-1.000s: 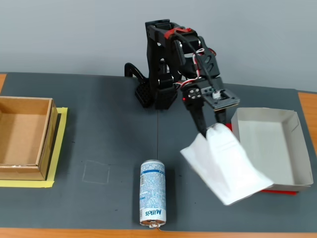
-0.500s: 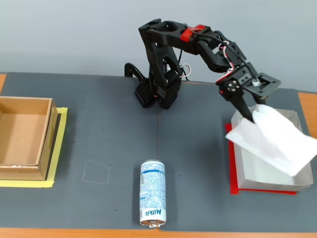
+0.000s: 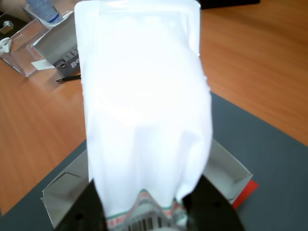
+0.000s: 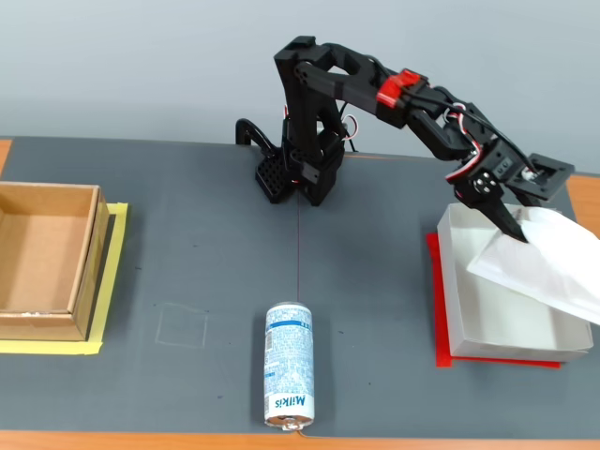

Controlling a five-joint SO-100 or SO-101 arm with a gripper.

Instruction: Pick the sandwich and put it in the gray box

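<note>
Sandwich [image 4: 544,267], pinched by the gripper [image 4: 516,228], hung over the gray box [image 4: 487,323]; only the wrist view showed its barcode; the can [image 4: 289,364] read "Milkis".

- Wrist view is badly blown out: the flat white plastic sandwich packet [image 3: 144,106] is almost pure glare, and only faint creases and the printed barcode end at the bottom survive.
- That packet and the clear plastic case [image 3: 21,43] at top left are both soft, out of focus.
- Fixed view is even, bright and diffuse, pretty sharp all over.
- Shadows there are faint, just a soft one beside the blue-white Milkis can [image 4: 290,365] and under the black arm [image 4: 309,122].
- No obvious edge warping in either.
</note>
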